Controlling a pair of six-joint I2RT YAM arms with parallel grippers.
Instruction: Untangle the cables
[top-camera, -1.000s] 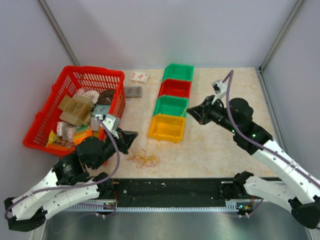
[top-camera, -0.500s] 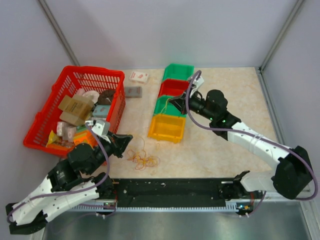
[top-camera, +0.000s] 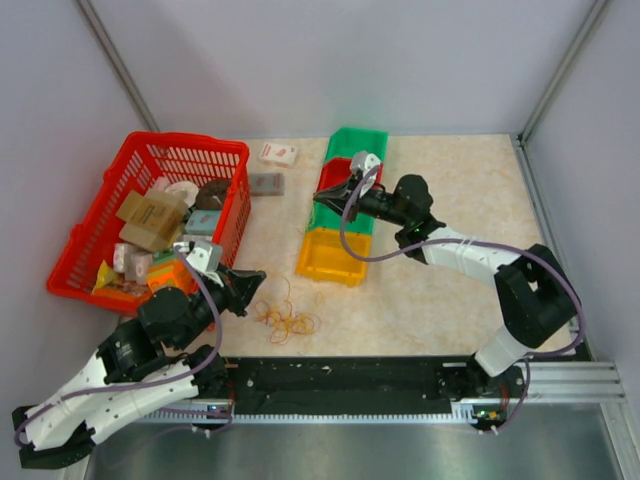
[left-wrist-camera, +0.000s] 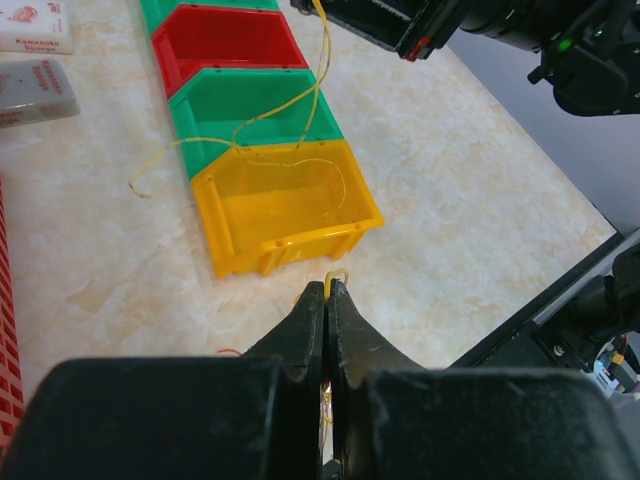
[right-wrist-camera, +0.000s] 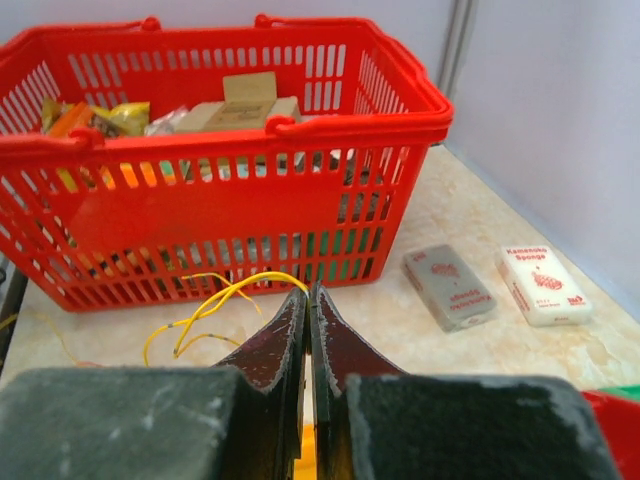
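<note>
A tangle of yellow, orange and red cables (top-camera: 288, 320) lies on the table near the front. My left gripper (top-camera: 258, 277) sits just left of and above it, shut on a small yellow cable loop (left-wrist-camera: 336, 274) that sticks out at its tips (left-wrist-camera: 328, 285). My right gripper (top-camera: 320, 196) hovers over the red and green bins, shut on a long yellow cable (left-wrist-camera: 300, 100). That cable hangs across the green bin into the yellow bin (left-wrist-camera: 285, 205). In the right wrist view the yellow strands (right-wrist-camera: 215, 298) curve left from the shut tips (right-wrist-camera: 310, 292).
A red basket (top-camera: 190, 141) full of packages stands at the left. A row of green, red, green and yellow bins (top-camera: 325, 268) runs down the middle. A white sponge box (top-camera: 277, 153) and a grey one (top-camera: 265, 183) lie behind. A black rail (top-camera: 340, 375) lines the front edge.
My right arm has swung left from beside the bins to above the red bin, trailing the yellow cable. My left gripper has drawn back a little toward the front.
</note>
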